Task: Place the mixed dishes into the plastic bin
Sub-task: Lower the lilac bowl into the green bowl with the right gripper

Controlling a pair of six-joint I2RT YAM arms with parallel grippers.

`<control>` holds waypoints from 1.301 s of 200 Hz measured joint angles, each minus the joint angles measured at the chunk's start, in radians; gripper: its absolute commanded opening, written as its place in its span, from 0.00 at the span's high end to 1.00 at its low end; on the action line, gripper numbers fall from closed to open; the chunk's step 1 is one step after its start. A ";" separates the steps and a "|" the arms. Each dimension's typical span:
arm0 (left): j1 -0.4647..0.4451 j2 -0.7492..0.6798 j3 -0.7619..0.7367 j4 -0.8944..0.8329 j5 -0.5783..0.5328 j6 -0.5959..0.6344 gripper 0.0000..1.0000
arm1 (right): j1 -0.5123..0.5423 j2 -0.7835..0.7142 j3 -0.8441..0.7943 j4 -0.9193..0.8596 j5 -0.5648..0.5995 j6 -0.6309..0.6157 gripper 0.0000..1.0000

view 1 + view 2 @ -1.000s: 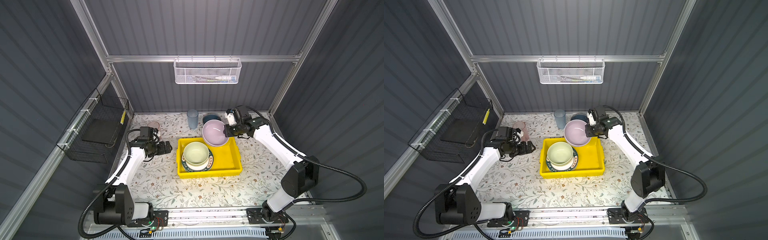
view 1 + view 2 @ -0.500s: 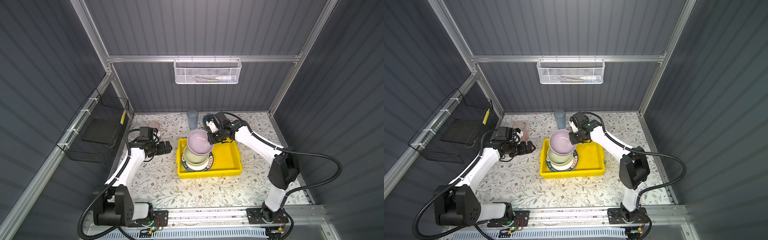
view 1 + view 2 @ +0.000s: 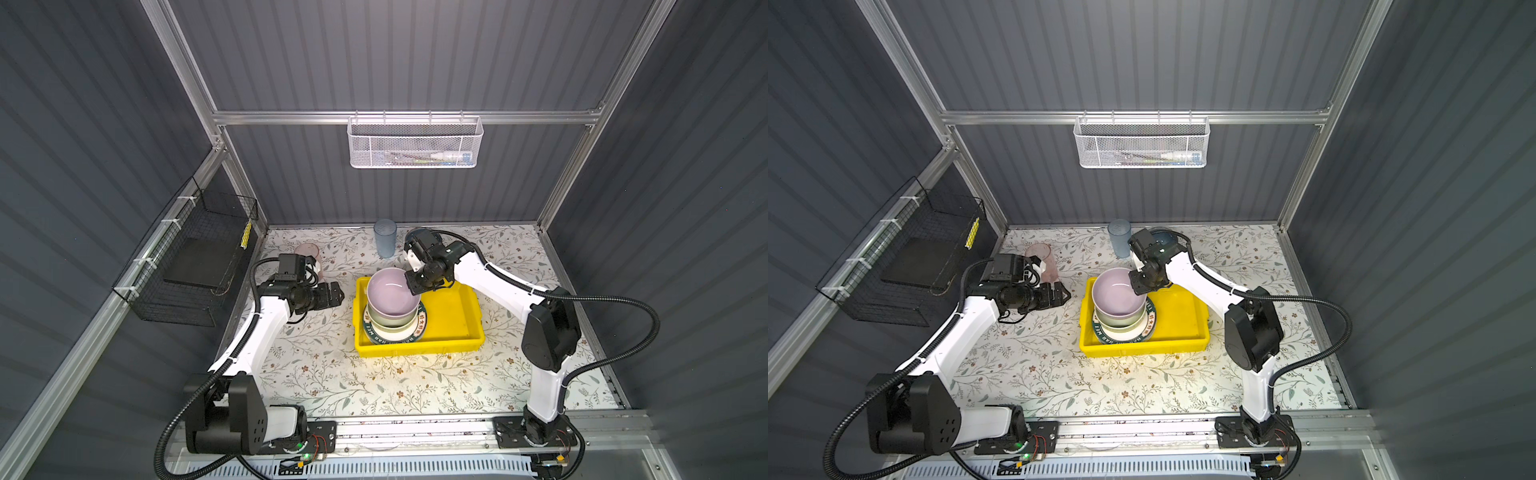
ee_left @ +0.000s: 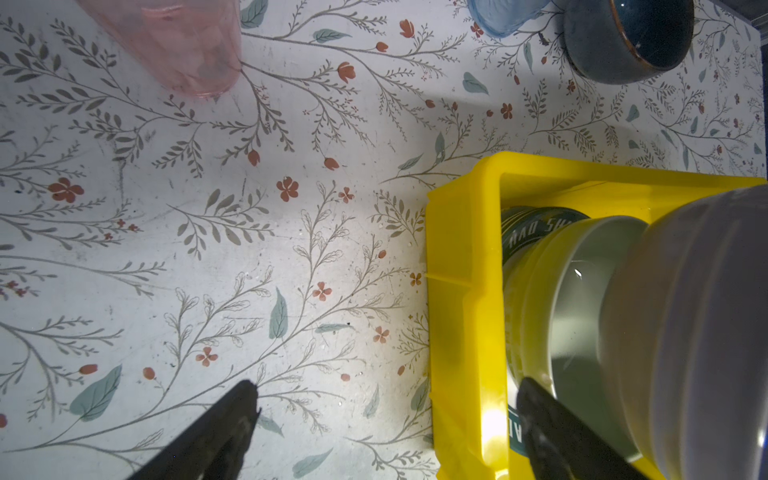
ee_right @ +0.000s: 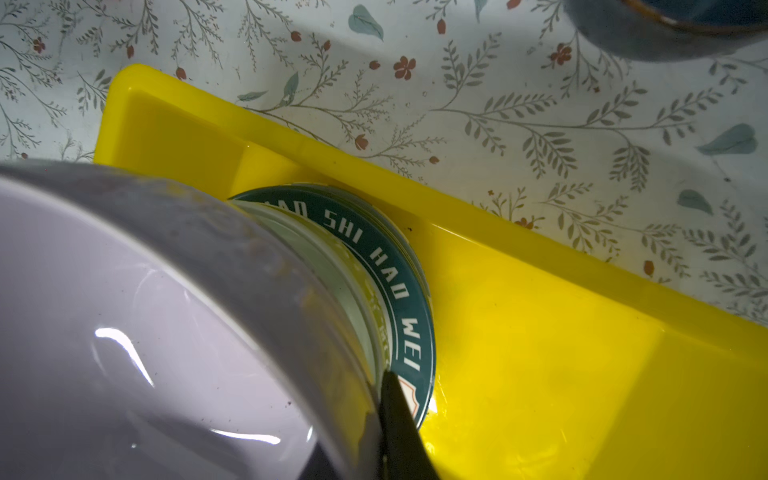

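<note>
Now the right gripper (image 3: 415, 284) pinches the lilac bowl (image 3: 390, 291), tipped over the green bowl (image 3: 388, 325) mid-frame; the left gripper (image 3: 338, 294) is wide open, empty.

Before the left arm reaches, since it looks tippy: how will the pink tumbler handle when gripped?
The pink tumbler looks like translucent plastic: probably light. Tall over a narrower base, a side nudge may tip it. Its smooth tapered wall could slip.

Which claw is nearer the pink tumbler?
Left. The left claw sits open a short way from the pink tumbler; the right claw is farther off, shut on the lilac bowl over the bin.
</note>
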 measured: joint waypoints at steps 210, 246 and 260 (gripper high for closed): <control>0.000 0.000 0.000 0.000 0.000 0.000 0.01 | 0.030 0.093 0.080 -0.087 0.012 -0.006 0.95; 0.000 0.000 0.000 0.000 0.000 0.000 0.01 | 0.034 0.092 0.080 -0.088 0.027 -0.003 0.94; 0.000 0.000 0.000 0.000 0.000 0.000 0.01 | 0.035 0.090 0.080 -0.088 0.039 -0.003 0.93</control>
